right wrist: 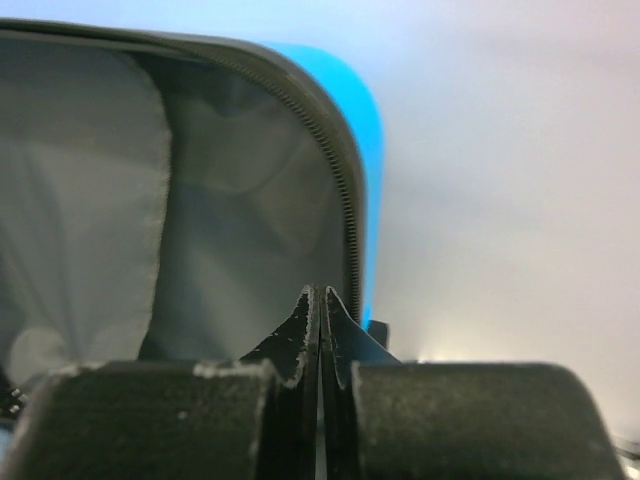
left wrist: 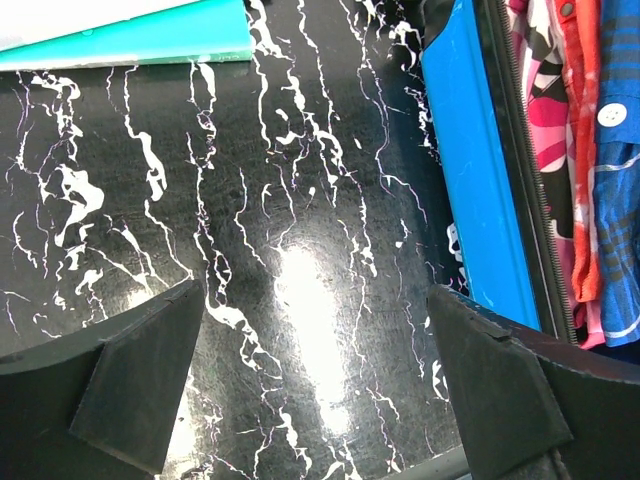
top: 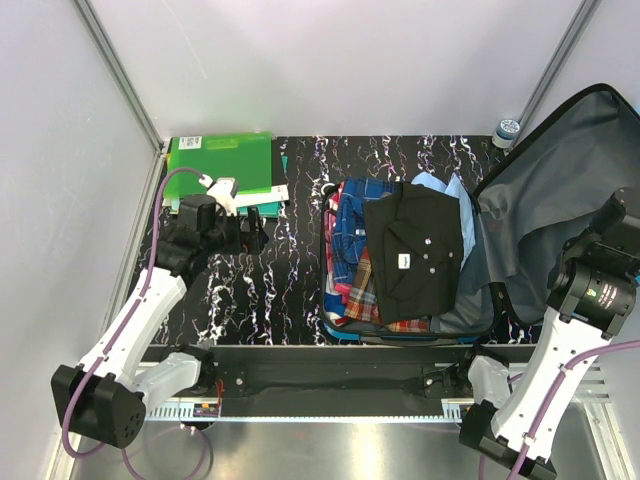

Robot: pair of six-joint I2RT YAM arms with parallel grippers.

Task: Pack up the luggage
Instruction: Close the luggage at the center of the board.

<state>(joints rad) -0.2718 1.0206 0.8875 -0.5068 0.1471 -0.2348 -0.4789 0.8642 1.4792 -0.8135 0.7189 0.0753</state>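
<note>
The luggage (top: 333, 328) lies open at centre right on the black marbled table, its bright-blue shell (left wrist: 480, 180) edging a stack of folded clothes. A black shirt (top: 420, 250) lies on top of plaid shirts (top: 352, 250). The grey-lined lid (top: 560, 190) stands open to the right. My right gripper (top: 618, 212) is up at the lid's outer edge. Its fingers are shut (right wrist: 320, 292) with nothing seen between them, and the lid's zipper rim (right wrist: 345, 200) is just beyond. My left gripper (left wrist: 315, 300) hangs open over bare table left of the luggage (top: 255, 228).
Green folders (top: 222, 160) lie at the back left, their teal edge (left wrist: 130, 40) in the left wrist view. A small round jar (top: 507, 128) stands at the back right by a metal post. White walls close in the table (top: 290, 300) on both sides and at the back.
</note>
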